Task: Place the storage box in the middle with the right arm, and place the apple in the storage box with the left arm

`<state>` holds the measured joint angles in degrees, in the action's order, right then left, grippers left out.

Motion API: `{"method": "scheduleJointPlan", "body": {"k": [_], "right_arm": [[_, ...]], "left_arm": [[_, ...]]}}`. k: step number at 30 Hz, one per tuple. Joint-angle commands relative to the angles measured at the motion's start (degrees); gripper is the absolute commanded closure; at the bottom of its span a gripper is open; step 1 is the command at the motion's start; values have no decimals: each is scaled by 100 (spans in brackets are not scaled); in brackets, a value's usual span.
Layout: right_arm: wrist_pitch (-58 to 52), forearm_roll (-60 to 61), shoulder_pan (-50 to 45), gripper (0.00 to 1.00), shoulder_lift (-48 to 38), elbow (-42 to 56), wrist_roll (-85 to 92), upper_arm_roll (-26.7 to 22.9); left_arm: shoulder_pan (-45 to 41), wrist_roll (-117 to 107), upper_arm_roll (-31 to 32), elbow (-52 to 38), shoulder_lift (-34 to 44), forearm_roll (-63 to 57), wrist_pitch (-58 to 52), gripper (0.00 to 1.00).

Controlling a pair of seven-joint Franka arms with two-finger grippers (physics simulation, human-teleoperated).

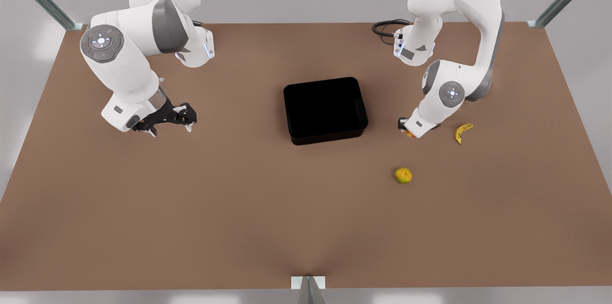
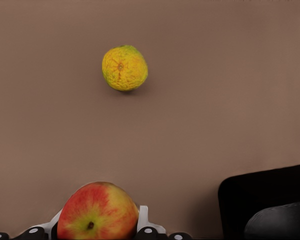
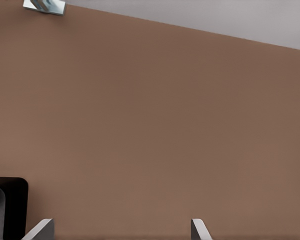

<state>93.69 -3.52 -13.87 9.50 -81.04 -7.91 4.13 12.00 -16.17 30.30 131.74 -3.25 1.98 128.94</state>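
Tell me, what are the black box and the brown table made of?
The glossy black rectangular storage box looks like smooth plastic: rounded corners, thin shiny walls. The flat brown table looks like matte board or laminate, evenly coloured without shine. Neither is certain.

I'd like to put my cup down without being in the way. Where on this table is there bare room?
The wide near strip of the table, in front of the storage box, is bare apart from the yellow-green fruit. It is crowded at the front view's right, where the left claw grips the apple beside the banana. The right claw waits open at the front view's left.
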Motion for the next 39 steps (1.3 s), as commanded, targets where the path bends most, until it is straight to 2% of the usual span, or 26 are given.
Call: {"method": "scheduleJointPlan", "body": {"k": [1,4,13,17,18,23,24,25,26,27,28,29,32,33,34,39], "right_arm": [[0,0,-1,0,0,0,0,0],[0,0,-1,0,0,0,0,0],[0,0,-1,0,0,0,0,0],[0,0,-1,0,0,0,0,0],[0,0,-1,0,0,0,0,0],[0,0,-1,0,0,0,0,0],[0,0,-10,0,0,0,0,0],[0,0,-10,0,0,9,0,0],[0,0,-10,0,0,9,0,0],[0,0,-1,0,0,9,0,0],[0,0,-1,0,0,9,0,0],[0,0,-1,0,0,9,0,-9],[9,0,7,0,8,9,0,-9],[9,0,7,0,8,9,0,-26],[0,0,7,0,0,9,0,-26],[0,0,-1,0,17,53,0,-26]], "left_arm": [[-31,-61,62,-16,0,716,-1,32],[-153,-976,766,-184,-44,839,26,32],[-1788,-2356,722,-641,-510,910,439,32],[-1964,-2444,722,-649,-545,910,447,31],[-1964,-2435,714,-632,-545,901,447,0],[-1964,-2426,705,-632,-572,857,474,0],[-1921,-2522,714,-702,-589,516,404,0],[-1815,-2646,679,-833,-572,172,237,0],[-1420,-2611,687,-1273,-563,40,-422,0],[-936,-2234,574,-1976,-607,-224,-1151,0],[-1585,-1294,-892,-2696,-510,-224,-2091,0],[-1692,-511,-1676,-3426,-493,-215,-2971,0],[-2158,737,-3636,-3769,-352,-136,-3410,0],[-2166,1265,-4076,-4243,-422,-127,-3946,0],[-2166,1248,-4129,-4446,-501,-189,-4079,0],[-2105,1177,-3883,-4358,-554,-189,-4176,0]]}}
